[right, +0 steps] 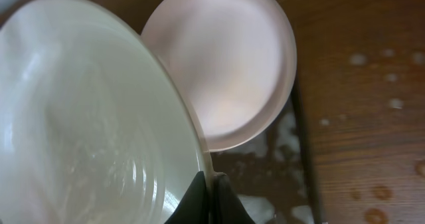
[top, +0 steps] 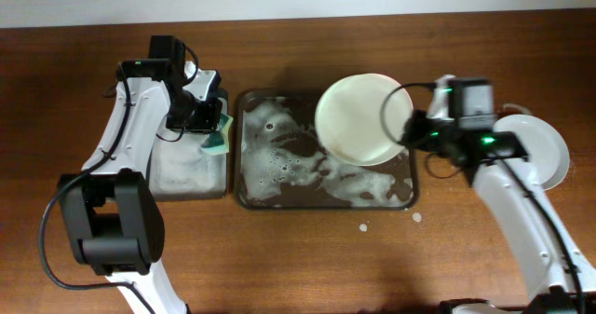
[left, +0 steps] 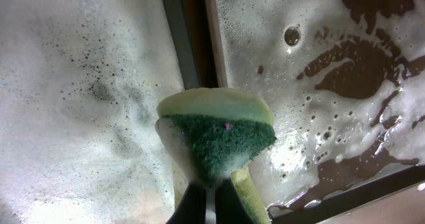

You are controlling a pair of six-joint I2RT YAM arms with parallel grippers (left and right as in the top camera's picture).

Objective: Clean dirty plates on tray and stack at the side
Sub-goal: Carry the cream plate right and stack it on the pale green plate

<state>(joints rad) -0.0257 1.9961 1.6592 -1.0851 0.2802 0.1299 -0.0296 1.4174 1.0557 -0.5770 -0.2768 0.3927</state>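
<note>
My right gripper (top: 413, 128) is shut on the rim of a pale white plate (top: 361, 118), holding it tilted above the right half of the foamy dark tray (top: 279, 188). In the right wrist view my fingers (right: 209, 187) pinch that plate's edge (right: 86, 117), and a pale pink plate (right: 226, 64) lies beyond the tray. The pink plate (top: 548, 151) sits on the wood tabletop at the right, partly under my right arm. My left gripper (top: 203, 118) is shut on a green and yellow sponge (top: 216, 143), (left: 216, 134), over the gap between the two trays.
A smaller narrow tray (top: 186, 174) covered in foam stands left of the big tray; it also shows in the left wrist view (left: 80, 84). Soap splashes (top: 364, 226) fleck the tabletop in front of the big tray. Its foamy floor (left: 332, 64) lies right of the sponge.
</note>
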